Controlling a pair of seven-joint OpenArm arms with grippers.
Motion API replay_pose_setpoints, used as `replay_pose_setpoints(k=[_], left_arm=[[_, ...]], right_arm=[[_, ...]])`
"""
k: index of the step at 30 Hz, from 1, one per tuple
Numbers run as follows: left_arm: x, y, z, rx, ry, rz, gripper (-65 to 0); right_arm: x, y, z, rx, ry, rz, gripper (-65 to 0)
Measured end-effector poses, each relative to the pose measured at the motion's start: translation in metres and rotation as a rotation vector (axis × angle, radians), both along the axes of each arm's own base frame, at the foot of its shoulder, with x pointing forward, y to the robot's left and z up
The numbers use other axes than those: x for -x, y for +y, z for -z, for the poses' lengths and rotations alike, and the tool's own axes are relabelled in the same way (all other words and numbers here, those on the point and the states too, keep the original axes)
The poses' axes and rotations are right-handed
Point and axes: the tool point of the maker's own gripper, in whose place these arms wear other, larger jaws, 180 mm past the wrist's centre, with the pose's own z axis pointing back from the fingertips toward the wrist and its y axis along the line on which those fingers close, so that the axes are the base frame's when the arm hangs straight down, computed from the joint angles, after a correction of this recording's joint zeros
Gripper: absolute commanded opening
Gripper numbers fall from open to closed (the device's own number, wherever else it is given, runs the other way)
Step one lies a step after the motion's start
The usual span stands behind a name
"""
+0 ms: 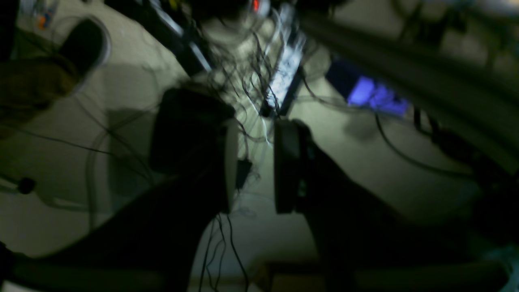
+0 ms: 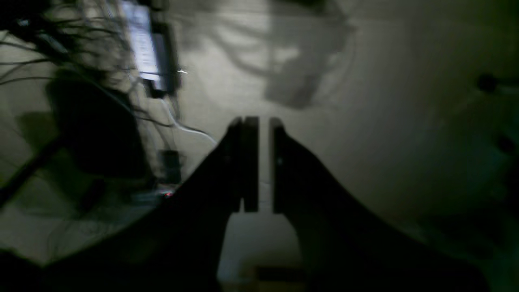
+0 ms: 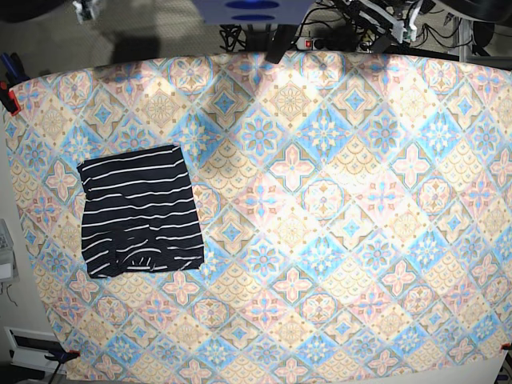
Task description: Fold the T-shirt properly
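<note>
Up high, the left tool (image 1: 253,166) had its jaws apart and held nothing. The right tool (image 2: 264,162) had its jaws nearly together, with only a thin gap, empty too. Folded into a neat square, the T-shirt (image 3: 142,210) lay flat near the worktop's (image 3: 336,240) left edge.

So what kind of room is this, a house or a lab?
Probably a robot lab or workshop. A folded T-shirt lies on a patterned tablecloth clamped at its edge, and tangled cables with a power strip lie on the floor behind.
</note>
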Motion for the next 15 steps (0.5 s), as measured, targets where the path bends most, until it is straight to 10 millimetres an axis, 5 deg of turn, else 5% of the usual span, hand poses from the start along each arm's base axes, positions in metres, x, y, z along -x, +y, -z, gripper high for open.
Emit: replay_pose_setpoints(k=[6,15], left_arm=[[0.0,0.005,0.033,-0.027,0.017,0.024,-51.1],[0.011,-0.043,0.102,0.022,0.083,0.181,-51.1]], right_arm=[[0.016,0.026,0.035,-0.08,0.097,0.027,-60.6],[0.008,0.055,0.081,-0.176,0.097,0.135,-60.6]])
